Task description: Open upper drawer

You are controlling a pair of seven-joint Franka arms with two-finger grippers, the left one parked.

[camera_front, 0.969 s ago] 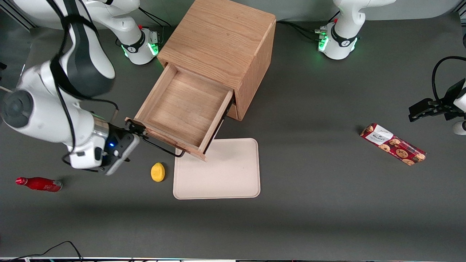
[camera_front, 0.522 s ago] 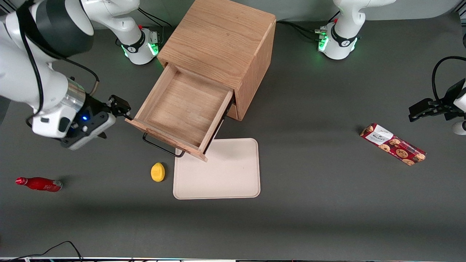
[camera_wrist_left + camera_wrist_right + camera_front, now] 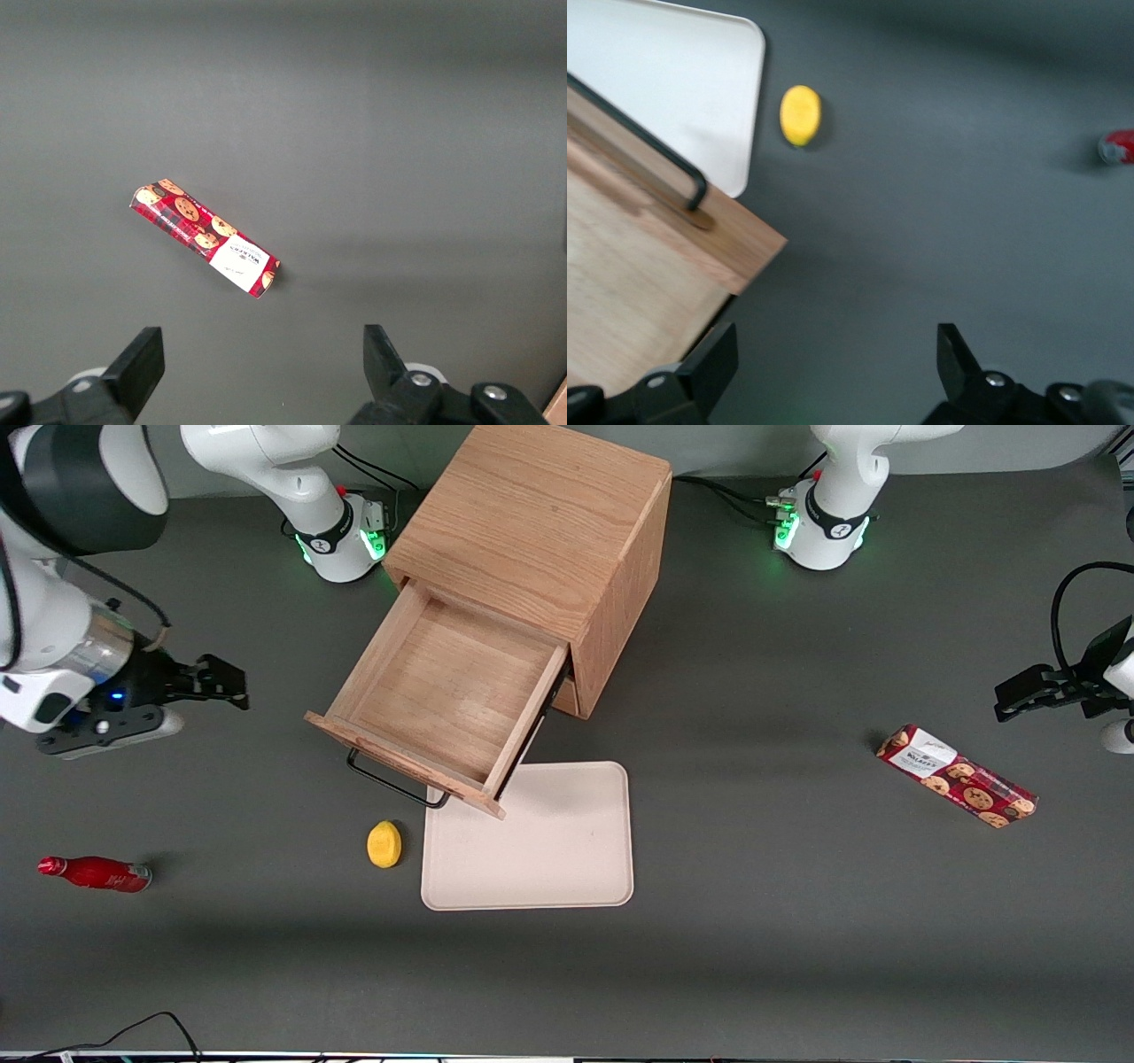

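The upper drawer (image 3: 443,691) of the light oak cabinet (image 3: 540,522) stands pulled far out, its inside bare, with its thin dark wire handle (image 3: 390,779) at the front. It also shows in the right wrist view (image 3: 647,266), with the handle (image 3: 651,146). My gripper (image 3: 226,684) is open and empty, beside the drawer toward the working arm's end of the table, well apart from the handle. In the right wrist view the gripper (image 3: 833,367) hangs over bare grey table. The lower drawer is hidden under the upper one.
A cream tray (image 3: 532,841) lies in front of the drawer, partly under it. A yellow lemon (image 3: 384,843) sits beside the tray. A red bottle (image 3: 93,873) lies toward the working arm's end. A red cookie box (image 3: 957,776) lies toward the parked arm's end.
My gripper has let go of the handle and moved away from the drawer, farther from the front camera and toward the working arm's end. The drawer stays open.
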